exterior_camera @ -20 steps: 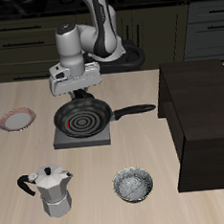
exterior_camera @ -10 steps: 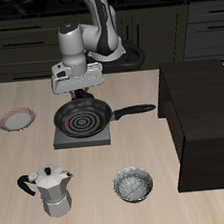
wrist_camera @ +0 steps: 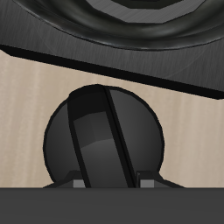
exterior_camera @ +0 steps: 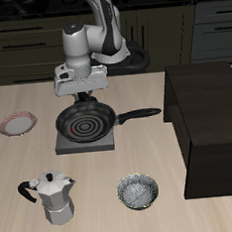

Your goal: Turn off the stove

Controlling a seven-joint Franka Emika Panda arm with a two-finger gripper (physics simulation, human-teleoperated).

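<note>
Under the frying pan (exterior_camera: 86, 122), flat dark-grey stove (exterior_camera: 69, 147), round ridged knob (wrist_camera: 104, 138)

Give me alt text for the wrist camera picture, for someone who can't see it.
Close-up from the gripper's own camera of the stove's round dark knob, a raised ridge running across its face, filling much of the frame over the pale wooden table. Beyond it lies the dark edge of the stove; whether the gripper touches the knob cannot be told.

Even, soft light, faint shadows, coarse low-resolution renders, no glare.
</note>
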